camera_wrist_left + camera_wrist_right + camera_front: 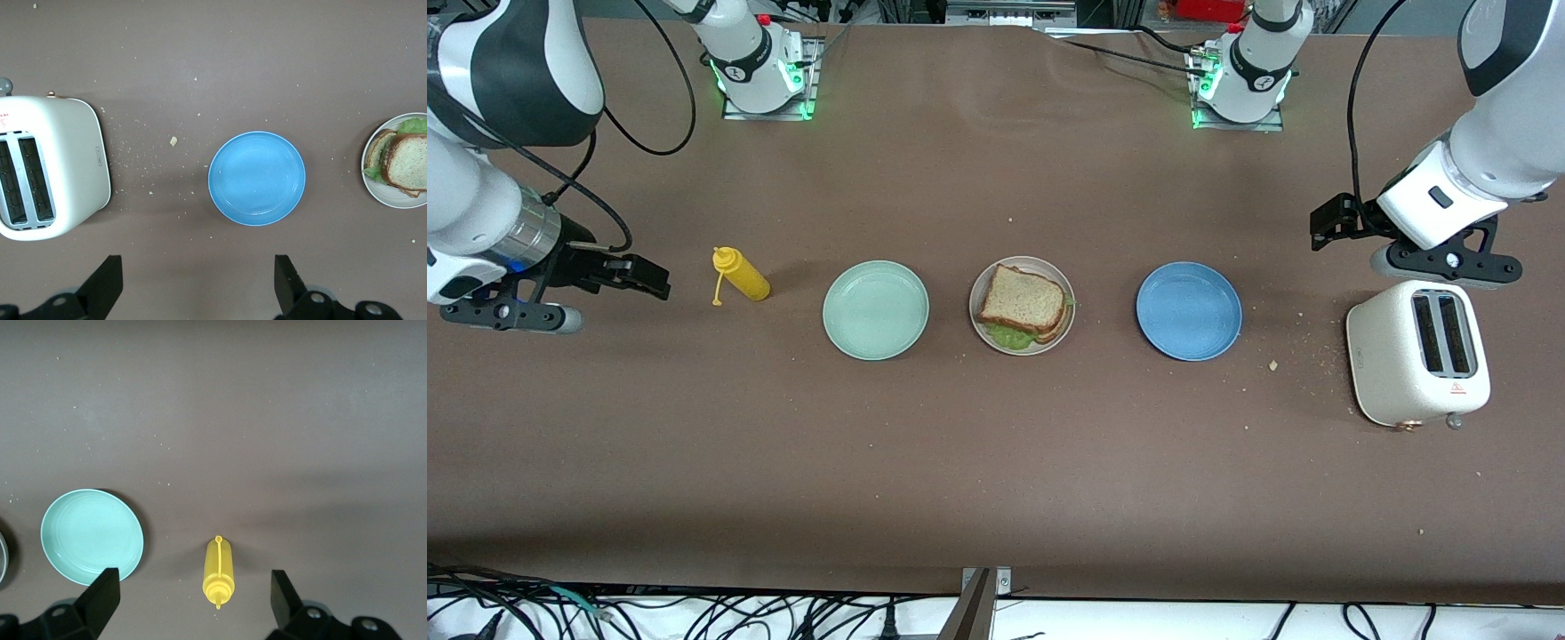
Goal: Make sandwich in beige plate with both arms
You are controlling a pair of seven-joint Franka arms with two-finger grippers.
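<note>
The sandwich [1021, 298] lies on the beige plate [1054, 269] at the middle of the table: a toast slice on top, green lettuce [1005, 336] sticking out under it, a second slice below. Both also show at the edge of the left wrist view, the sandwich [407, 163] on the plate [377, 191]. My left gripper [1327, 224] [198, 267] is open and empty over bare table beside the toaster. My right gripper [645, 277] [193, 583] is open and empty over the table beside the yellow bottle.
A mint green plate [875, 309] [91, 535] and a blue plate [1188, 310] [257, 178] flank the beige plate. A yellow squeeze bottle [741, 274] [218, 570] stands toward the right arm's end. A white toaster [1416, 351] [47, 167] stands toward the left arm's end, with crumbs beside it.
</note>
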